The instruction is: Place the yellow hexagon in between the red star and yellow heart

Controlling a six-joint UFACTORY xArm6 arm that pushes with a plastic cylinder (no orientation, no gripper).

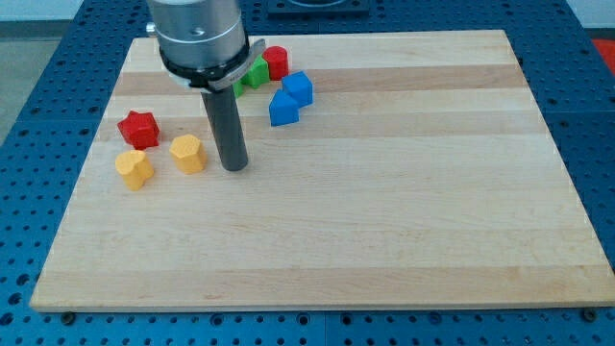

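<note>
The yellow hexagon [188, 153] lies on the wooden board [384, 211] at the view's left. The red star [138, 129] is up and to the left of it. The yellow heart [135, 169] is to its left and slightly lower. My tip [234, 167] stands on the board just to the right of the yellow hexagon, a small gap apart. The hexagon sits to the right of the gap between the star and the heart.
Two blue blocks [290, 99] lie near the view's top, right of the rod. A green block [256, 73] and a red block [277, 61] sit behind them, partly hidden by the arm's body [200, 38]. The board's left edge is near the star.
</note>
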